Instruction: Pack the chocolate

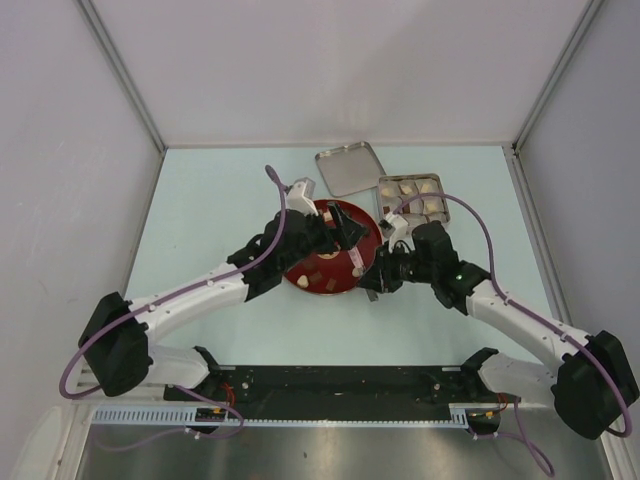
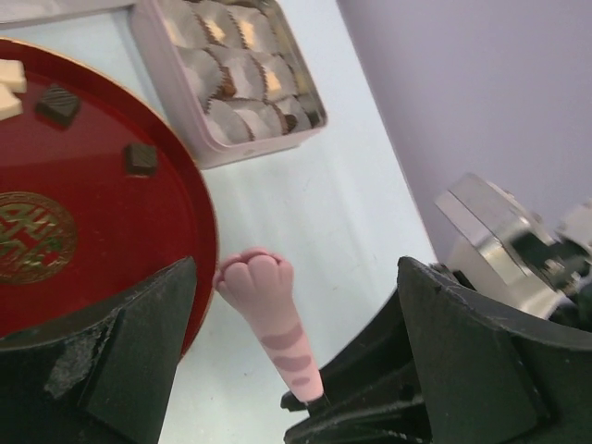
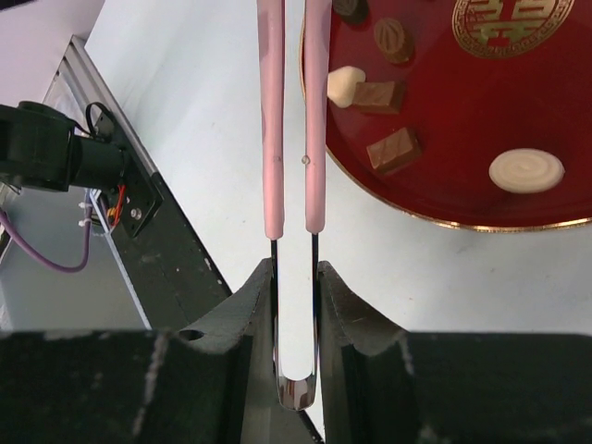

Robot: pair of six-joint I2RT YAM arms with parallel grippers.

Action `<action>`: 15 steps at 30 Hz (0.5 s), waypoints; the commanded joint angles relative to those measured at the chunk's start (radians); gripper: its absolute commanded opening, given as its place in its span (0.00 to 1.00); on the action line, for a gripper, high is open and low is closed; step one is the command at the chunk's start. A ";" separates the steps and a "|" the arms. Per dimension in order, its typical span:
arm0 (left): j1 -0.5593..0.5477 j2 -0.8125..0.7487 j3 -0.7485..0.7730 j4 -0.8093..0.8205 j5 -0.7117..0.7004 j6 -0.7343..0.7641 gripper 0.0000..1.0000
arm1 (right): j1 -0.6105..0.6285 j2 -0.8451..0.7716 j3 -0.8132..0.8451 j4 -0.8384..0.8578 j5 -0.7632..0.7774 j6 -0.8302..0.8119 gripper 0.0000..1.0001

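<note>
Pinching at the metal bend, the pink tongs (image 3: 271,139) are held by the right gripper (image 3: 296,277). Its fingers are closed narrow on them, so the two arms are squeezed near-parallel with a slim gap left. The bend is likely chosen so the tips reach far and the squeeze drives them. The tongs are pointed along the edge of the red plate (image 3: 444,102), where the chocolate (image 3: 393,150) is scattered as brown blocks, ovals and cream pieces. The tips run out of the right wrist view, so a catch cannot be told.

Over the plate's edge the left gripper (image 2: 296,282) is hung, fingers wide, nothing held. One paw-shaped tong tip is seen between them, with no contact visible. Probably moving to take the tongs, though that is only a guess.

Just beyond the plate the tin (image 2: 222,153) with paper cups is set, its lid (image 1: 350,168) laid off beside it, so loading is unobstructed. The fill of the cups cannot be told.

Surface: pale blue-green table (image 2: 324,203), matte. Plain grey-white walls (image 1: 330,70) are set on three sides.
</note>
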 commanded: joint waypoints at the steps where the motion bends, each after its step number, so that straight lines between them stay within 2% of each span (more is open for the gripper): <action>1: -0.005 0.028 0.058 -0.059 -0.104 -0.053 0.92 | 0.035 0.022 0.064 0.099 0.033 -0.004 0.04; 6: -0.001 0.046 0.063 -0.065 -0.087 -0.082 0.85 | 0.073 0.074 0.100 0.104 0.102 0.023 0.04; 10: 0.005 0.034 0.040 -0.059 -0.079 -0.104 0.65 | 0.110 0.089 0.107 0.142 0.138 0.033 0.04; 12: 0.008 0.022 0.031 -0.058 -0.076 -0.121 0.59 | 0.117 0.088 0.107 0.141 0.174 0.036 0.04; 13: 0.008 0.014 0.021 -0.056 -0.075 -0.128 0.51 | 0.118 0.086 0.107 0.142 0.184 0.037 0.04; 15: 0.008 -0.009 0.009 -0.056 -0.078 -0.162 0.40 | 0.123 0.085 0.107 0.148 0.207 0.031 0.06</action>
